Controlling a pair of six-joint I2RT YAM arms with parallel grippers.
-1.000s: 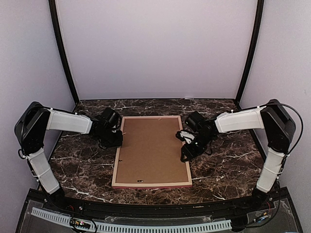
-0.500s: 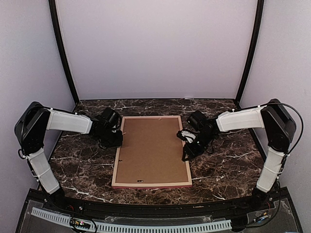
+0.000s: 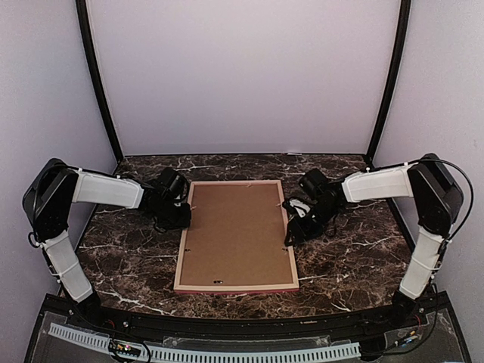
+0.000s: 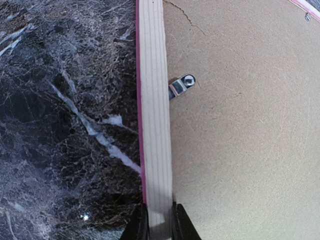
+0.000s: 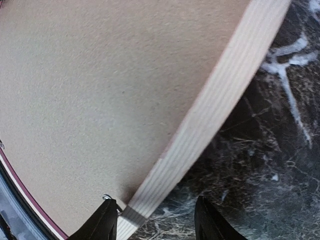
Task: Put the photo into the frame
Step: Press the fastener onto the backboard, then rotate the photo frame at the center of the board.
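Ahead of the arm bases, the dark white-veined marble table bears the frame, flat at its middle, back up, the brown backing board inside its pale wood rails. The left gripper is clenched on the left rail; the right gripper stands released, fingers spread either side of the right rail. Beyond, plain lilac walls and two black corner posts close the booth.

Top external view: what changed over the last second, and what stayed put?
The right end effector drew slightly right, away from the frame; its jaws now straddle the right rail with a gap, not clamped. The left end effector stays shut on the left rail; frame and backing board lie unmoved.
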